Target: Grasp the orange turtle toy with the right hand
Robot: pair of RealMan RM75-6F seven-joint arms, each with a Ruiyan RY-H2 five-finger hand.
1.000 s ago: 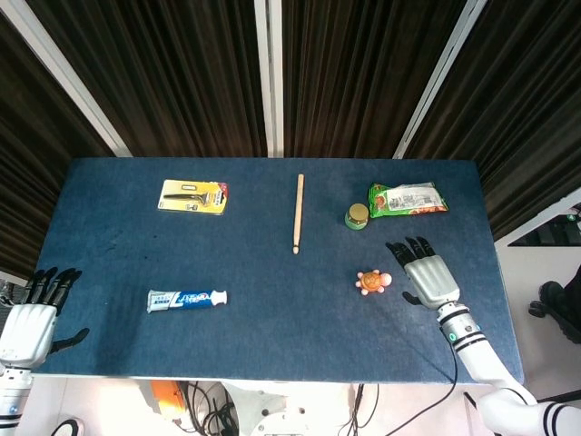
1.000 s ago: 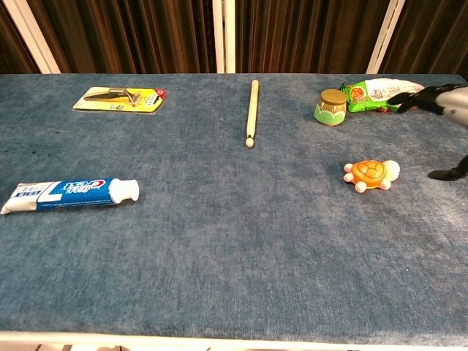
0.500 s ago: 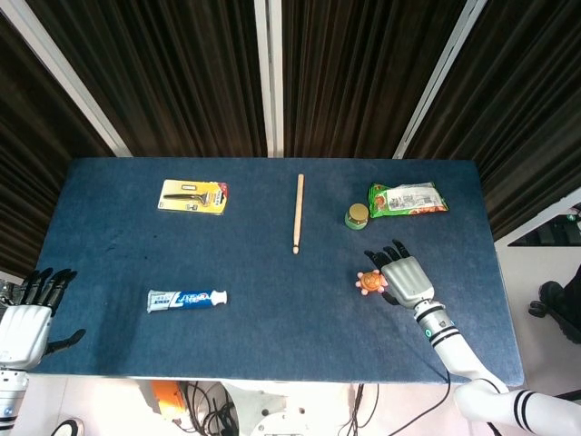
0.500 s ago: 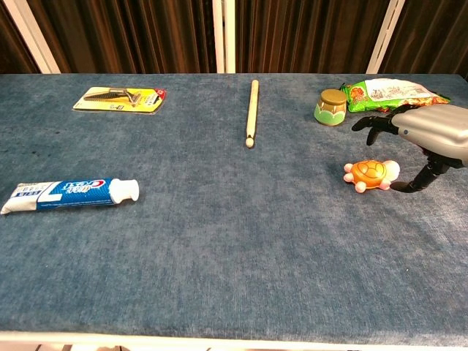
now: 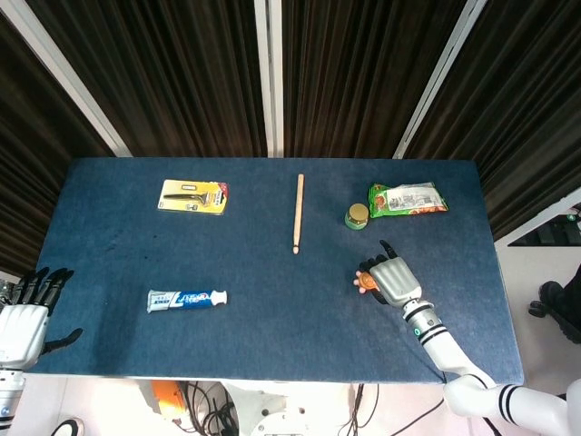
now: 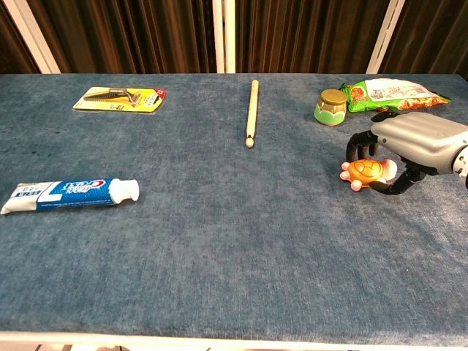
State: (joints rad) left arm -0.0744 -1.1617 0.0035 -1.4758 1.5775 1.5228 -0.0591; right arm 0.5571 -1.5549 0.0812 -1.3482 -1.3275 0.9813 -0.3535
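The orange turtle toy [image 5: 366, 281] [image 6: 364, 172] lies on the blue table at the right. My right hand [image 5: 392, 277] [image 6: 413, 140] covers it from the right. Its fingers [image 6: 356, 145] curl over the turtle's far side and the thumb hooks around the near side, so the toy is gripped between them while still resting on the cloth. In the head view only the turtle's head end is hidden under the hand. My left hand [image 5: 24, 319] hovers off the table's front left corner, fingers spread and holding nothing.
A green pot [image 6: 331, 107] and a snack bag [image 6: 387, 91] sit just behind the right hand. A drumstick [image 6: 252, 112] lies at the middle back, a razor pack [image 6: 121, 98] at the back left, a toothpaste tube [image 6: 69, 192] at the front left.
My right hand slid left from beside the turtle to over it, and its fingers and thumb closed around the toy. The turtle shifted slightly left. The left hand barely moved.
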